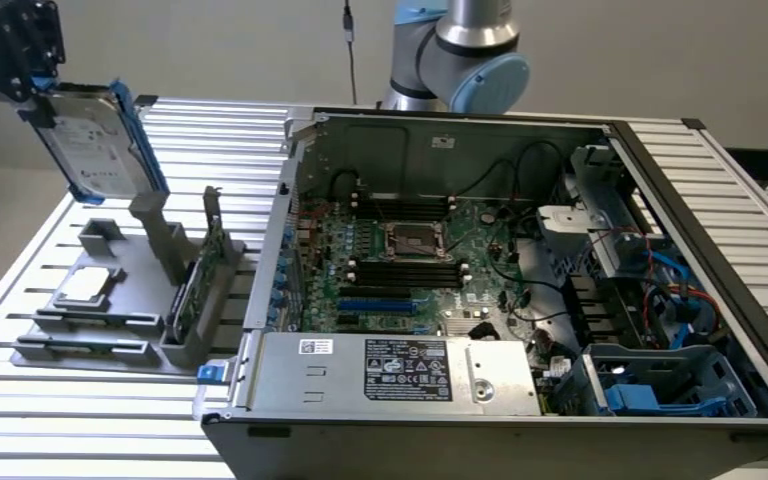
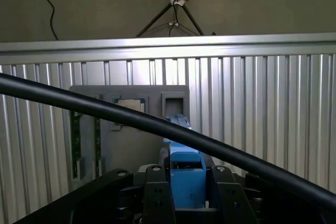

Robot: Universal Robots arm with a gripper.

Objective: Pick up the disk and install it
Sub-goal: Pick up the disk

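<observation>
My end effector [image 1: 37, 92] pinches the disk [image 1: 97, 140] by the top edge of its blue frame [image 2: 186, 177], fingers pressed onto the plastic. The disk hangs just beneath the end effector, tilted and in the air. The hold is on one narrow edge, so I judge that a jolt could make the disk swing or slide out.

A black cable [image 2: 105, 111] crosses close in front of my wrist and could snag on a turn.

Below the end effector a grey rack [image 1: 104, 310] stands on the table [image 1: 37, 420], holding a small silver chip [image 1: 84, 287] and an upright green card [image 1: 195, 285]. A low sideways pass could knock the disk's bottom corner against the rack's posts or the card.

Well away from the end effector lies the open computer case [image 1: 491, 250]. Its near wall could catch the hanging disk if I cross too low.
</observation>
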